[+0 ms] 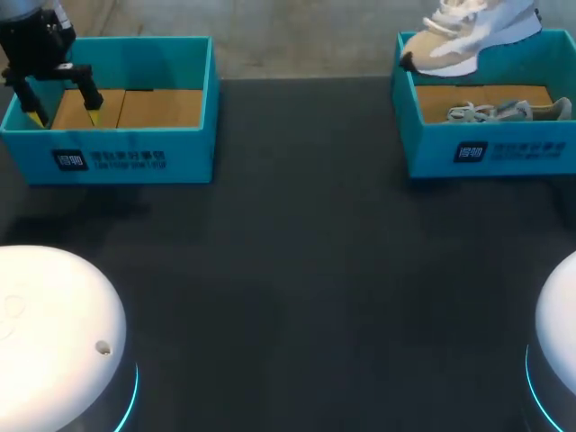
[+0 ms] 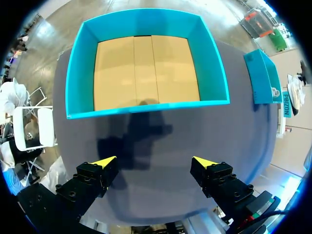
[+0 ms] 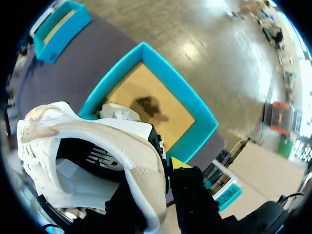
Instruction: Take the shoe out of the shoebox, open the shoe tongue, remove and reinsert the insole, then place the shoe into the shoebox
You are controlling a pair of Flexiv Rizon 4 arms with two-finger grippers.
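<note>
A beige and white shoe (image 1: pixel 454 40) hangs above the right teal shoebox (image 1: pixel 486 148). In the right wrist view my right gripper (image 3: pixel 165 168) is shut on the heel collar of this shoe (image 3: pixel 97 151). One yellow-tipped finger (image 3: pixel 181 163) lies outside the collar and the other is hidden inside. A second shoe (image 1: pixel 508 111) lies on the cardboard floor of that box. My left gripper (image 1: pixel 65 115) hovers open over the table just in front of the empty left shoebox (image 1: pixel 117 148). In its own view the left gripper (image 2: pixel 154 162) holds nothing and the shoebox (image 2: pixel 146 107) lies ahead of it.
The dark table (image 1: pixel 297 270) stretches between the two boxes. Two white robot bases (image 1: pixel 54 333) (image 1: pixel 558 342) stand at the near corners. From the right wrist, the right box (image 3: pixel 195 122) lies under the shoe and the left box (image 3: pixel 61 29) far beyond.
</note>
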